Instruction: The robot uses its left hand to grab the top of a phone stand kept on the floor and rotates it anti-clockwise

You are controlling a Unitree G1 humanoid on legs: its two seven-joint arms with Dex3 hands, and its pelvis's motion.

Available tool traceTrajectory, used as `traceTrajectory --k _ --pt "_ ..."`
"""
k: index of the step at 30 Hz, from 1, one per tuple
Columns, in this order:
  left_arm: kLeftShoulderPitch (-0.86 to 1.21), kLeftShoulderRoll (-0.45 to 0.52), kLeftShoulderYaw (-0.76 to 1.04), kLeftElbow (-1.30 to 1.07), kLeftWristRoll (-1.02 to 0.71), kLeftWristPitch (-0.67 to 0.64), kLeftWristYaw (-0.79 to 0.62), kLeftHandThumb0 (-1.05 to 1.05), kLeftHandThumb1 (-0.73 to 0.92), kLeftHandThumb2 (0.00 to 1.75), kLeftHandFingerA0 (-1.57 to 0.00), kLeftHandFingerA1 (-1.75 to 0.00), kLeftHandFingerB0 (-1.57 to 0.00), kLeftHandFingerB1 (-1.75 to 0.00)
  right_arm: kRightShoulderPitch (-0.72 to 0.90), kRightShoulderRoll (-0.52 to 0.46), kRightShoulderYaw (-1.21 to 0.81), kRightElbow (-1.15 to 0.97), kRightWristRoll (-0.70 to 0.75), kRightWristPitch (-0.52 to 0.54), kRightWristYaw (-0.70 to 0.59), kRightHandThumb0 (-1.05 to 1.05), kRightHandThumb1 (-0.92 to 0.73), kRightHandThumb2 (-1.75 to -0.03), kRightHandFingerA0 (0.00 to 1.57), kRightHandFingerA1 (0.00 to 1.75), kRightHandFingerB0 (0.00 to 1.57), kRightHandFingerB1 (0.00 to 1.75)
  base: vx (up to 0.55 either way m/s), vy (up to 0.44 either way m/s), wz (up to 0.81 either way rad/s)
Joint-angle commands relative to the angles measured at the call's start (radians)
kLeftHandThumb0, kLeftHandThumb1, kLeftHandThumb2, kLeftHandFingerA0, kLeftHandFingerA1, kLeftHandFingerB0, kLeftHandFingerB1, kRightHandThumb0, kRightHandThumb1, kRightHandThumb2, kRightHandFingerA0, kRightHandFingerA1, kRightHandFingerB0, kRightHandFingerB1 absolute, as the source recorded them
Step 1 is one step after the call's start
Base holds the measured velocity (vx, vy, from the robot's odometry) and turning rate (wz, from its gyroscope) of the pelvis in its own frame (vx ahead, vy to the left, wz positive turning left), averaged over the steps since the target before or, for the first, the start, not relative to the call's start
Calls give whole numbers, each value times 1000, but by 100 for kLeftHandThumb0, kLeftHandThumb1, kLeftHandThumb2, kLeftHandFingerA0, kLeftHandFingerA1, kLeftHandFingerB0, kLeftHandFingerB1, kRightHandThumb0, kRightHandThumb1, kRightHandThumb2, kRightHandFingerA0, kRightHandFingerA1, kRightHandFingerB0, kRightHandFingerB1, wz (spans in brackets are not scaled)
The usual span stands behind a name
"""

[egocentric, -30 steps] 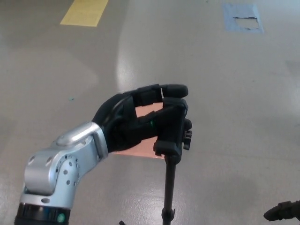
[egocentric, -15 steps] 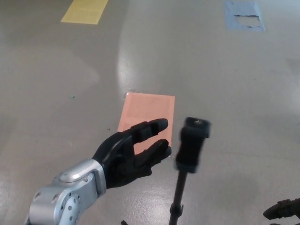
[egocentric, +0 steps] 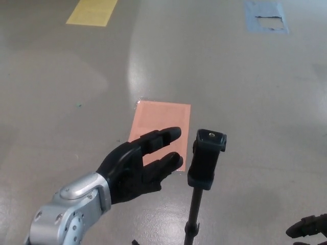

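Observation:
The black phone stand point(egocentric: 204, 163) rises upright from the bottom of the head view, its clamp head at the top of a thin pole. My left hand point(egocentric: 135, 166) hovers just left of the clamp head, open, fingers spread and pointing toward it with a small gap between. Nothing is held in it. Only the dark fingertips of my right hand point(egocentric: 306, 227) show at the bottom right corner, low and far from the stand.
A salmon-pink rectangular patch point(egocentric: 161, 122) lies on the grey floor behind the hand and stand. A yellow floor marking point(egocentric: 92, 11) sits at the top left and a blue taped patch point(egocentric: 265, 18) at the top right.
One second ago my left hand was shut on the stand's clamp head. It has let go and dropped back to the lower left, now open; the stand head has settled after wobbling.

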Motion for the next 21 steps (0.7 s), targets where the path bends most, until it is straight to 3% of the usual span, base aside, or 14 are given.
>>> traceTrajectory --k 1,6,10,12,13,15,16,20,21 --pt "20 41 18 30 32 -72 -38 -81 55 92 0 -20 0 -11 -7 -18 11 4 -16 8 6 -53 -74 -69 64 53 36 36 0 0 0" --pt "87 61 49 101 50 -148 -49 -81 54 92 0 -22 0 -11 7 -18 16 5 -17 8 1 -49 -81 -65 65 52 38 34 0 0 0" --pt "144 79 66 169 99 -232 -21 -82 55 91 -5 -29 -4 -12 24 -21 13 2 -12 9 0 -53 -73 -69 64 53 36 36 0 0 0" --pt "155 84 81 196 100 -251 -22 -81 54 90 -5 -27 -3 -12 26 -22 11 3 -11 7 1 -49 -81 -64 65 50 39 34 0 0 0" --pt "166 91 95 218 101 -273 -21 -77 54 90 -1 -24 0 -14 25 -22 15 6 -15 2 1 -53 -68 -95 57 60 34 48 0 0 0" --pt "201 117 130 290 121 -358 -13 -82 56 90 -6 -26 -5 -11 25 -19 15 17 -16 -1 -3 -53 -67 -95 56 60 33 48 0 0 0" --pt "207 123 135 306 127 -379 -11 -82 57 90 -6 -25 -5 -11 25 -19 13 18 -14 -1 -5 -50 -81 -65 64 48 40 34 0 0 0" --pt "227 156 141 385 180 -492 4 -79 58 92 -6 -34 -5 -15 39 -21 11 17 -11 -11 -6 -49 -82 -65 63 48 40 34 0 0 0" --pt "234 168 138 414 202 -531 17 -81 60 93 -7 -31 -6 -16 45 -22 10 15 -10 -13 -5 -53 -68 -95 56 61 34 49 0 0 0"
